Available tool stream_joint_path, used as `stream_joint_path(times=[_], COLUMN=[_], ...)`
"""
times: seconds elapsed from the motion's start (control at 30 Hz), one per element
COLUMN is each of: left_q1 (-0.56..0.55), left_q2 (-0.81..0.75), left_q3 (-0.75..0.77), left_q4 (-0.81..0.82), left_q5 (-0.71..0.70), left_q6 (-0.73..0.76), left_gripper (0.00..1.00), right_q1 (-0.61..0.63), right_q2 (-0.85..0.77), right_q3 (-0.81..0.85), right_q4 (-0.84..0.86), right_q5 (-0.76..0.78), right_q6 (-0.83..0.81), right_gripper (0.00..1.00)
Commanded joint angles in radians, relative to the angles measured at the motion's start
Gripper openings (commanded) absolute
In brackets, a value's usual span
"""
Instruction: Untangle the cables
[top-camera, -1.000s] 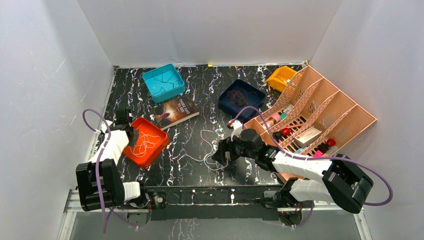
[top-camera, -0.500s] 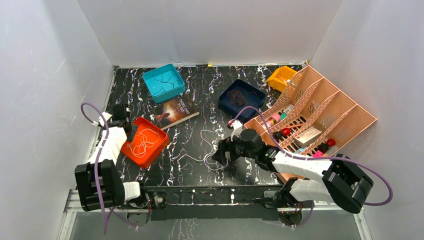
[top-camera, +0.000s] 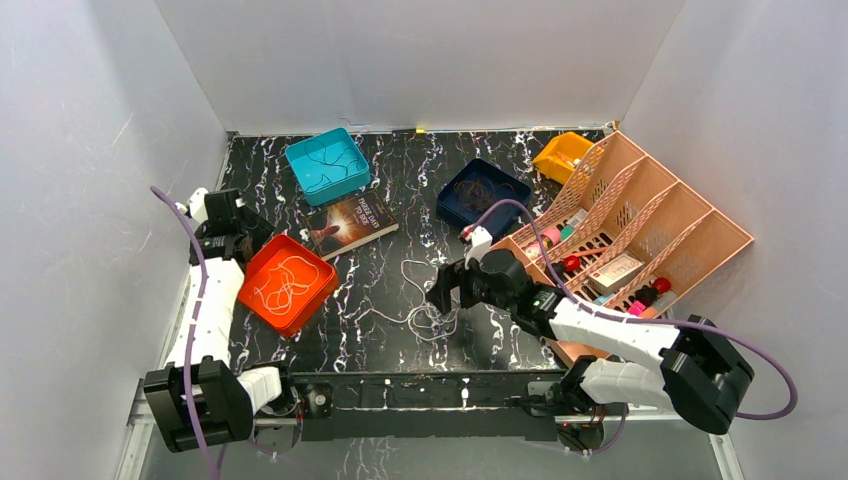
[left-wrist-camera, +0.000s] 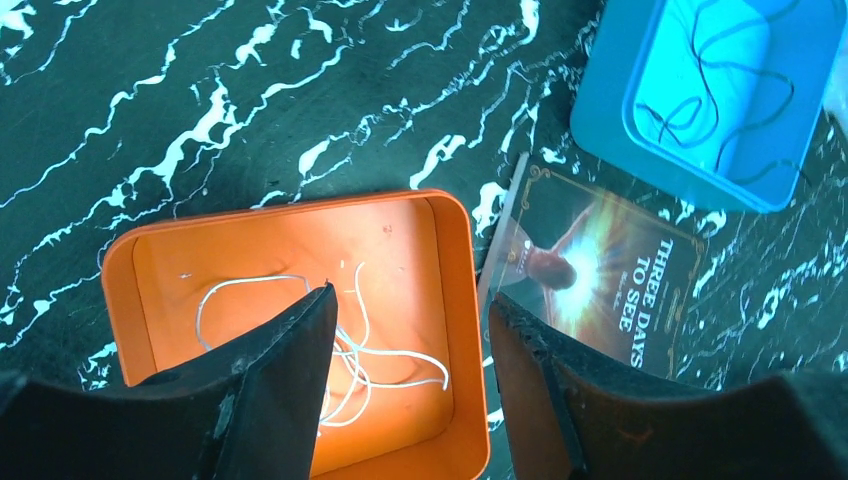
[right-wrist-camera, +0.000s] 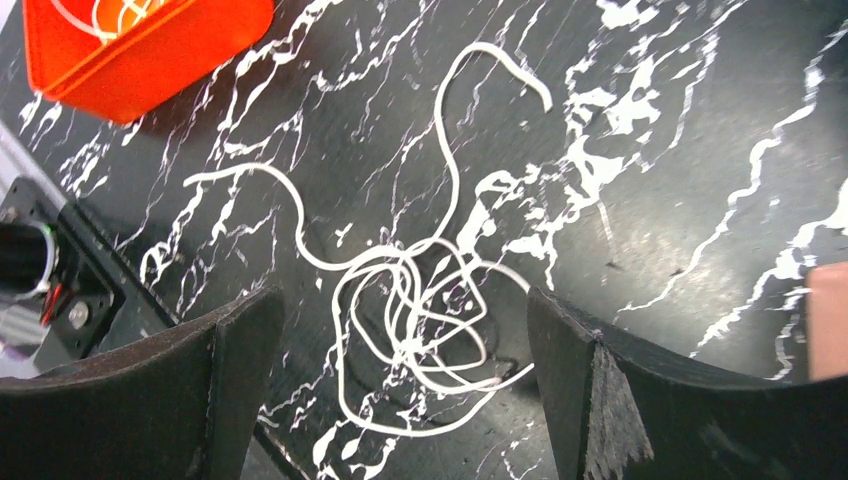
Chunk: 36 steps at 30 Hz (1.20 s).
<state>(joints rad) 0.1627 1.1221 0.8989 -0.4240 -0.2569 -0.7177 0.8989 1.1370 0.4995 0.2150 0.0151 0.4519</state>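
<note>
The left gripper (left-wrist-camera: 410, 305) is being held just off the back-left side of the orange tray (left-wrist-camera: 300, 200), its fingers parted with nothing between them, and a loose white cable (top-camera: 283, 287) is lying inside that tray. To the right of the orange tray and nearer the arm bases, the right gripper (right-wrist-camera: 398, 305) is being hovered over the white tangle (right-wrist-camera: 420, 310), its jaws spread wide and empty; the tangle is lying on the table (top-camera: 400, 180). The step in hand is being judged as the drawing of one strand out of that tangle. A pinch on a single free end, such as the one trailing toward the orange tray, is being called for rather than a grab at the knot itself. A slow lift is being advised so that the loops are being allowed to slip apart, and the left gripper is probably being needed beside the knot to pin the remainder. Counting rightward from the orange tray, four trays are being shown. These are the orange one, a teal tray (top-camera: 296, 160) behind and right of it with dark cables (top-camera: 325, 165) inside, a navy tray (top-camera: 508, 178) well to its right with brown cables (top-camera: 478, 195) inside, and a yellow tray (top-camera: 545, 160) farther right again, its contents not being made out. One book (top-camera: 352, 222) is lying just right of and behind the orange tray. One peach rack (top-camera: 650, 190) is standing farthest to its right. Two grippers are being counted. The number of strands in the tangle cannot be told.
</note>
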Motion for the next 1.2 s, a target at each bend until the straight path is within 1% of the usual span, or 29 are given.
stream_joint_path(times=[0.0, 0.07, 0.13, 0.23, 0.3, 0.4, 0.5, 0.6, 0.73, 0.87, 1.07, 1.17], left_q1=[-0.004, -0.048, -0.153, -0.309, -0.393, -0.506, -0.595, -0.691, -0.810, -0.877, -0.884, -0.884], left_q2=[-0.033, -0.044, -0.061, -0.075, -0.078, -0.057, -0.025, 0.010, 0.046, 0.102, 0.180, 0.180], left_q3=[0.043, 0.046, 0.046, 0.048, 0.041, 0.029, 0.019, 0.014, -0.013, -0.034, -0.057, -0.079], left_q4=[-0.047, -0.059, -0.071, -0.089, -0.087, -0.082, -0.086, -0.102, -0.136, -0.184, -0.207, -0.205], left_q5=[0.130, 0.137, 0.095, 0.029, 0.033, 0.037, 0.028, 0.008, -0.022, -0.016, 0.087, 0.104], left_q6=[0.129, 0.138, 0.137, 0.117, 0.111, 0.136, 0.139, 0.109, 0.065, 0.068, 0.084, 0.080], left_gripper=[0.56, 0.56, 0.57, 0.57, 0.57, 0.57, 0.56, 0.55, 0.54, 0.54, 0.54, 0.54], right_q1=[0.001, -0.017, -0.052, -0.128, -0.173, -0.204, -0.211, -0.211, -0.210, -0.211, -0.211, -0.210], right_q2=[-0.017, -0.002, 0.018, 0.043, 0.044, 0.034, 0.023, 0.010, 0.000, 0.009, 0.050, 0.068], right_q3=[0.112, 0.147, 0.180, 0.211, 0.210, 0.188, 0.166, 0.139, 0.121, 0.107, 0.117, 0.119], right_q4=[-0.119, -0.191, -0.248, -0.309, -0.320, -0.313, -0.307, -0.294, -0.295, -0.279, -0.271, -0.269], right_q5=[0.155, 0.166, 0.155, 0.074, 0.021, -0.030, -0.070, -0.110, -0.122, -0.150, -0.197, -0.213], right_q6=[-0.018, -0.023, -0.025, -0.025, -0.025, -0.033, -0.044, -0.050, -0.054, -0.058, -0.064, -0.060], right_gripper=[0.98, 0.98, 0.98, 0.98, 0.98, 0.98, 0.98, 0.98, 0.98, 0.98, 0.98, 0.98])
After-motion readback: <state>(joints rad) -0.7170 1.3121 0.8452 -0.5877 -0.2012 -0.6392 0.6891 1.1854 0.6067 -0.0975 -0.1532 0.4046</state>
